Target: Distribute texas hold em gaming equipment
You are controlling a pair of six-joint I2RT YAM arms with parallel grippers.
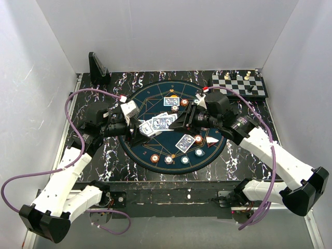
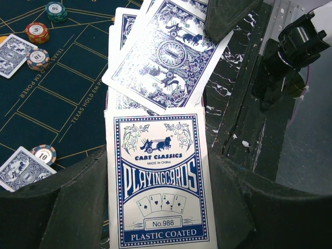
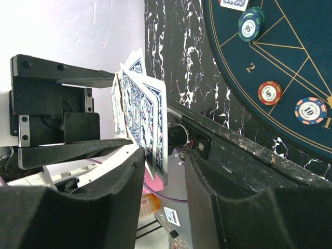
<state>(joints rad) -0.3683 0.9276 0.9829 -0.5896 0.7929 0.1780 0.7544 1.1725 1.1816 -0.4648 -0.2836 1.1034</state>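
A white-and-blue printed pack of playing cards [image 2: 161, 181] is clamped tight between the left fingers [image 2: 67, 207] and held above the 9 o'clock side of a large round dark-blue mat with gold lines [image 1: 155, 145], which lies on a black marbled surface [image 1: 114, 155]. Several blue-backed playing cards [image 2: 171, 52] are fanned out of the pack towards the mat's centre. The right fingers [image 3: 233, 207] are seen about half open, set to either side of the fan's outer edge with a gap showing beside the cards, so nothing is gripped yet. Three dealt cards are laid on the mat, one at 12 o'clock [image 1: 171, 101], one near 5 o'clock [image 1: 185, 142] and one near 9 to 10 o'clock. Small round striped poker chips [image 1: 154, 157] are spread along the rim from 5 to 7 o'clock, with more near each dealt card. The step in hand is judged to be the drawing of a further card. Next, a single card must be pinched, slid free without dragging its neighbours, and set at an unserved seat.
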